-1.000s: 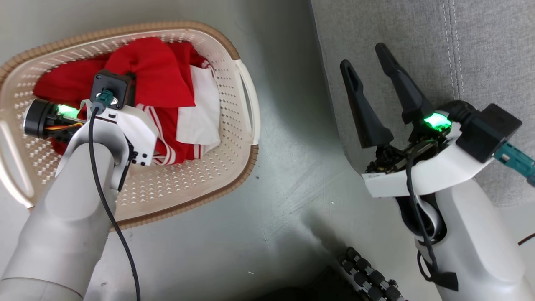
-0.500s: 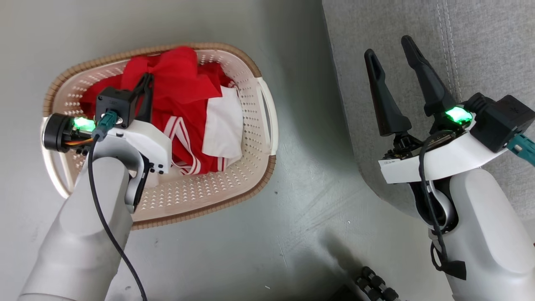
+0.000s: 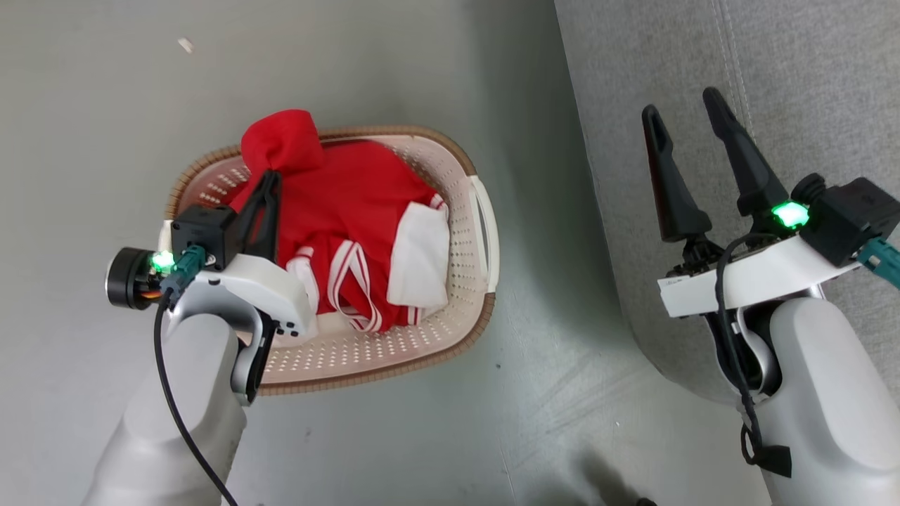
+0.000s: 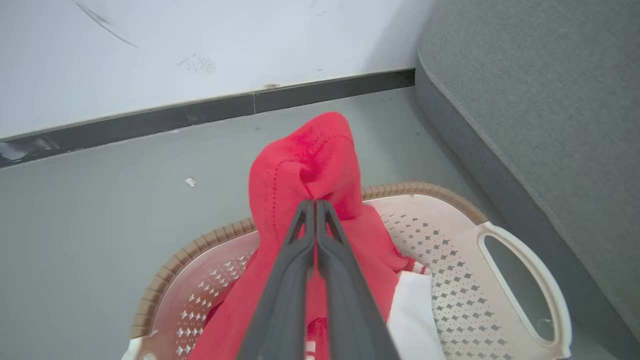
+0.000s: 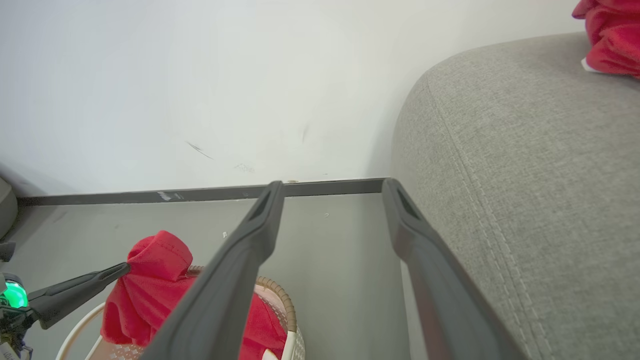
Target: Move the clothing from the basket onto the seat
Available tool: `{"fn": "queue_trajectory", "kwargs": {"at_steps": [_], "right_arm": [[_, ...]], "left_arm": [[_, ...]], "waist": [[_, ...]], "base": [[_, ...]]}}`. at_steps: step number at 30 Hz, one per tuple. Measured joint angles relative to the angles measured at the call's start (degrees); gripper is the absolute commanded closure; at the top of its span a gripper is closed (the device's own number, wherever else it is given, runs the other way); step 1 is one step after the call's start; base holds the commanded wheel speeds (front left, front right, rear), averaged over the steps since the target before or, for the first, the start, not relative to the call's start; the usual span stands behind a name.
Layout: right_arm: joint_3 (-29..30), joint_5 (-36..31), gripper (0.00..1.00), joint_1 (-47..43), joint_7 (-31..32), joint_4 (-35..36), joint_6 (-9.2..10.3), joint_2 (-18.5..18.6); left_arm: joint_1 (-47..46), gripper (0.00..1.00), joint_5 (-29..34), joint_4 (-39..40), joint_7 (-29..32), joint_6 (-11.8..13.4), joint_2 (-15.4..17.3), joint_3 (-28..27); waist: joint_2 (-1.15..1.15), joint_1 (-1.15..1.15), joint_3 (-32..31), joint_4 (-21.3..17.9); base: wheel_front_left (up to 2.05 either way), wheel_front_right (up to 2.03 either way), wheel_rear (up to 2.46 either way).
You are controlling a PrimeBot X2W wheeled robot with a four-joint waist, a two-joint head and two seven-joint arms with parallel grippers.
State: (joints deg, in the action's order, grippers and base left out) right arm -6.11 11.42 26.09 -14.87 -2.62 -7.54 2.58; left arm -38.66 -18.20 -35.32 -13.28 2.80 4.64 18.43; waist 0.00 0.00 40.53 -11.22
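Lifting since a second ago, the left gripper (image 3: 270, 177) has drawn a bunch of the clothing (image 3: 351, 204) upward. My head view has pulled back too, so the basket (image 3: 429, 337) only looks smaller and has not shifted. The left fingers are pressed together on a red fold standing above the basket's far rim, and the rest trails down inside. The right gripper (image 3: 680, 102) hangs spread and empty over the left edge of the seat (image 3: 787, 63). A second red garment (image 5: 610, 35) already lies farther along the seat. I judge the pick secure. The carry right comes next, and I would watch that the trailing cloth doesn't snag the rim.
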Motion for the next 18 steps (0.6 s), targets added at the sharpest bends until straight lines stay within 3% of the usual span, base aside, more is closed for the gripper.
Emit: {"fn": "queue_trajectory", "kwargs": {"at_steps": [18], "right_arm": [[2.4,-2.6,0.00,-7.3,0.0,-2.9,0.00,0.1]], "left_arm": [[7.2,1.00,-3.0,5.1,-0.9,-2.0,-1.7,0.1]], "waist": [[0.00,0.00,-12.3,5.4]], "base": [[0.00,0.00,0.00]]}}
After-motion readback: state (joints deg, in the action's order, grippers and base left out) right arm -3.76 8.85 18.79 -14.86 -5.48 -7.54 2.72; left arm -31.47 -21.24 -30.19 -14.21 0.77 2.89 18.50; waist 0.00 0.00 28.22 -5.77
